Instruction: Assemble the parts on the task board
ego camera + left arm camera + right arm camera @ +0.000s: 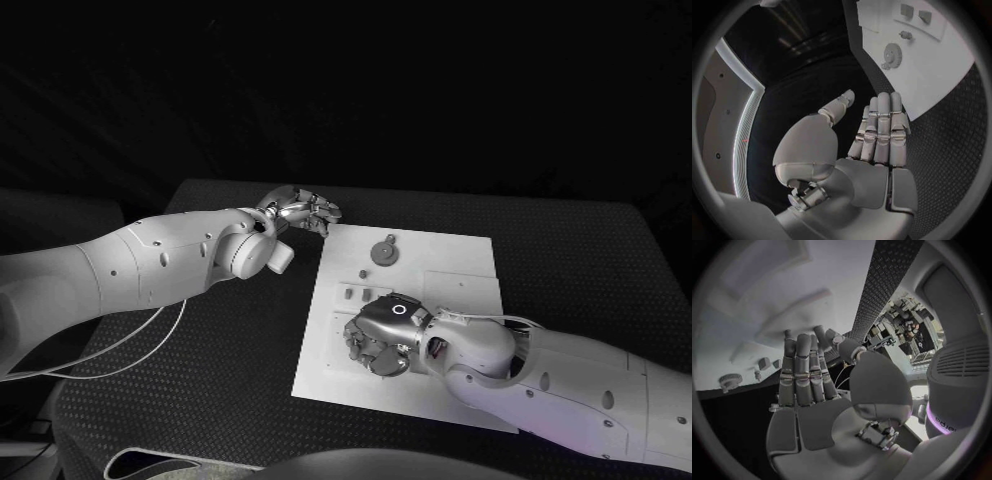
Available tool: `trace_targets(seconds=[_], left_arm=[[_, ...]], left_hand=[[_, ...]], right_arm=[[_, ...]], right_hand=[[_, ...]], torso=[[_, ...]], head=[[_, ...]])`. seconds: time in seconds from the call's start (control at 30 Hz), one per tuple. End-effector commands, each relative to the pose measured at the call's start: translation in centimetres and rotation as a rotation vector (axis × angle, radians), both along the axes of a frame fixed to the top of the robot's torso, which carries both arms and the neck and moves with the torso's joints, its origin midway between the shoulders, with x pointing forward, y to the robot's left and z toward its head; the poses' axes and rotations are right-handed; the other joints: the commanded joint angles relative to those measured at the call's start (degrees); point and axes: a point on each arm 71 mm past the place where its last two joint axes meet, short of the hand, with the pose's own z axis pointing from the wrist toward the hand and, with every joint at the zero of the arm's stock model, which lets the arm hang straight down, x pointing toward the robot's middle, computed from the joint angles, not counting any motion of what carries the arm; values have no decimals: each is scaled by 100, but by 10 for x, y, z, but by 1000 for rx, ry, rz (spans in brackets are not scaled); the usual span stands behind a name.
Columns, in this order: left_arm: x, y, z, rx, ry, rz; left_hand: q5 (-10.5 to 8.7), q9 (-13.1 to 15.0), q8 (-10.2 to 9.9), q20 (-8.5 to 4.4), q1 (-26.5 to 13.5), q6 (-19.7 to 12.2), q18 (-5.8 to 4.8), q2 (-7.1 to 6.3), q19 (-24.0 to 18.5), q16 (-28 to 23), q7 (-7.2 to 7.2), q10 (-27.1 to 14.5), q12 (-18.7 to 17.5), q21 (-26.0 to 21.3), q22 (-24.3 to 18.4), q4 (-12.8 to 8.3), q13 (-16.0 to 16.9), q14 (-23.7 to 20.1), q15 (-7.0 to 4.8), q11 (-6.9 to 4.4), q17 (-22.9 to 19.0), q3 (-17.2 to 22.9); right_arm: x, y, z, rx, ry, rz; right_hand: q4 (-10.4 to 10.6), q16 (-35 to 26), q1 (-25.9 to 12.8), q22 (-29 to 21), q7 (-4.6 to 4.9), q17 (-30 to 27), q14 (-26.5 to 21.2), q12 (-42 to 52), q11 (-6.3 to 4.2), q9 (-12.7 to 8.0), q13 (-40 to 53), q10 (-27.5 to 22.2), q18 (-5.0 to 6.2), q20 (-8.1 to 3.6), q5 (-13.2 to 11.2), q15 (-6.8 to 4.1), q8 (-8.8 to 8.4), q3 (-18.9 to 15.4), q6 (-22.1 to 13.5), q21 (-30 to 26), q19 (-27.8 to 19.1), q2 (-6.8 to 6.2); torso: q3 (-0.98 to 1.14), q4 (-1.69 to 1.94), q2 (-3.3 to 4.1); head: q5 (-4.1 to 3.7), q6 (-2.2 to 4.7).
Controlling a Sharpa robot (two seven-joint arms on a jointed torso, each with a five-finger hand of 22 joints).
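Head view: task board (462,262) lengthwise away.

Task board (447,262): white rectangular plate, lying flat mid-worktop, long side running away from the robot. Gear part (384,251): grey toothed disc, flat on the board's far half, a small knob just beyond it. Small parts (352,294): several little grey pieces near the board's left edge, possibly seated in recesses; too small to tell.
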Motion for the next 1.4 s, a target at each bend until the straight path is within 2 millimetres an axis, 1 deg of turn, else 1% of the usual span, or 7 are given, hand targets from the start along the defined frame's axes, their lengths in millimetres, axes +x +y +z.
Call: trace_targets(seconds=[0.03, 0.53, 0.87, 1.1, 1.23, 1.33, 1.4], left_arm=[[0, -2, 1, -10, -6, -7], [0, -1, 1, -10, -6, -5], [2, 2, 1, -10, -6, 5], [3, 4, 0, -6, -6, 10], [4, 4, 0, -5, -7, 12], [4, 4, 0, -6, -7, 12], [4, 5, 0, -5, -6, 13]], left_hand=[[15, -6, 39, 3, -37, 1, 23, -5, 51, -35, 28, -53, 2, -25, -9, 20, 9, 48, -6, 3, 7, -9], [15, -7, 40, 4, -35, 0, 24, -7, 50, -38, 28, -56, 2, -26, -10, 19, 10, 48, -5, 3, 11, -9], [15, -8, 42, 4, -35, -1, 24, -8, 50, -40, 28, -57, 2, -26, -10, 19, 11, 48, -5, 3, 14, -9], [15, -9, 43, 4, -36, -1, 23, -7, 50, -41, 28, -58, 1, -26, -10, 20, 11, 48, -5, 4, 16, -9], [15, -9, 44, 5, -38, -1, 23, -6, 49, -42, 28, -58, 2, -26, -10, 22, 12, 47, -4, 4, 17, -10], [15, -9, 44, 5, -39, 0, 23, -6, 49, -43, 28, -58, 2, -26, -10, 23, 12, 47, -4, 4, 18, -10], [15, -9, 44, 5, -40, 0, 23, -6, 49, -43, 28, -58, 2, -26, -10, 23, 12, 47, -4, 4, 18, -10]], right_arm=[[-1, -3, -4, -5, 19, -7], [0, -13, 5, 100, 8, -47], [21, -36, 48, 315, 43, -162], [49, -80, 63, 318, 193, -345], [63, -114, 63, 256, 263, -457], [64, -137, 55, 155, 360, -532], [63, -147, 52, 126, 405, -574]], right_hand=[[32, 30, -12, 119, 17, -7, -29, -38, 15, -10, 7, -65, 34, -10, 21, 13, -42, -11, -67, 1, -44, -83], [97, 110, 9, 121, 114, -14, -27, -164, 84, -39, 7, -280, 34, -17, 20, 71, -154, -10, -287, 52, -23, -240], [153, 464, 81, 140, 148, 126, 68, -151, 65, -31, 58, -291, 34, -93, 21, 45, -171, -32, -361, 255, 120, -267], [214, 681, 30, 132, 137, 177, 81, 33, -50, -7, 210, 25, 34, -140, 19, -58, -134, -72, -321, 402, 180, -152], [337, 703, -139, 118, 62, 138, 35, 198, -142, 66, 369, 287, 30, -134, 18, -136, -24, -125, -158, 421, 143, -67], [421, 857, -238, 111, -75, 157, 177, 758, -336, 156, 962, 817, 34, -175, 16, -303, 47, -211, -81, 474, 241, -61], [465, 914, -305, 109, -83, 183, 214, 841, -347, 166, 1067, 848, 34, -174, 21, -318, 52, -245, -77, 480, 257, -66]], torso=[[-1, 0, 0], [-2, 2, 0], [5, -19, -12], [6, -18, -17], [-1, -24, -28], [-3, -30, -34], [2, -39, -42]], head=[[-5, 6], [-31, 19], [-100, 111], [-170, 193], [-235, 239], [-323, 279], [-389, 305]])
